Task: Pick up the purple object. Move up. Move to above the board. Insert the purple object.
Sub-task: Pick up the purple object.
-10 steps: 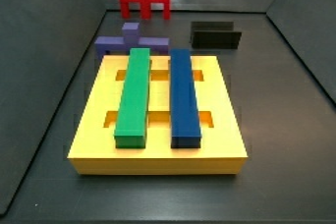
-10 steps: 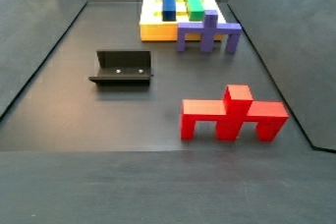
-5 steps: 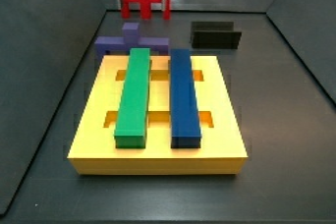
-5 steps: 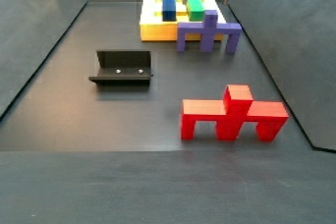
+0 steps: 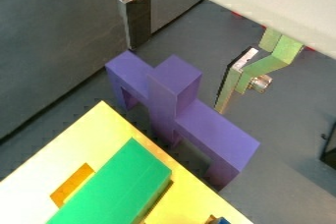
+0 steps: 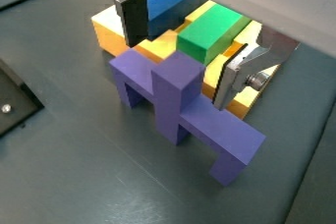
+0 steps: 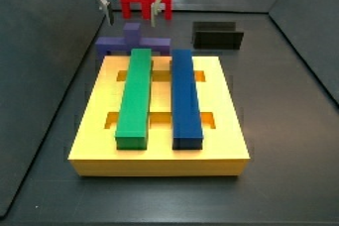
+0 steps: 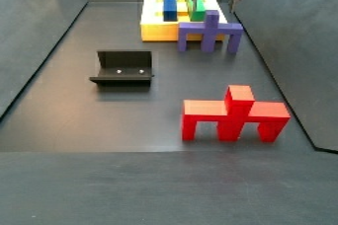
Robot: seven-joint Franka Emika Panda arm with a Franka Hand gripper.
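The purple object (image 7: 130,42) stands upright on the floor at the board's far end, touching or nearly touching it; it also shows in the other side view (image 8: 209,30) and both wrist views (image 5: 171,100) (image 6: 168,92). The yellow board (image 7: 93,121) carries a long green bar (image 7: 134,91) and a long blue bar (image 7: 185,96). My gripper (image 7: 137,12) is open and empty, just above the purple object. In both wrist views the gripper (image 5: 188,49) (image 6: 184,46) straddles the middle post, one finger (image 5: 136,17) on each side, neither touching.
A red legged piece (image 8: 235,118) stands apart on the floor. The black fixture (image 8: 123,68) sits beside it, also seen in a wrist view (image 6: 14,100). Dark walls enclose the floor on both sides.
The gripper has come down into view from above and now hangs over the purple object, its fingers spread to either side. No piece has moved.
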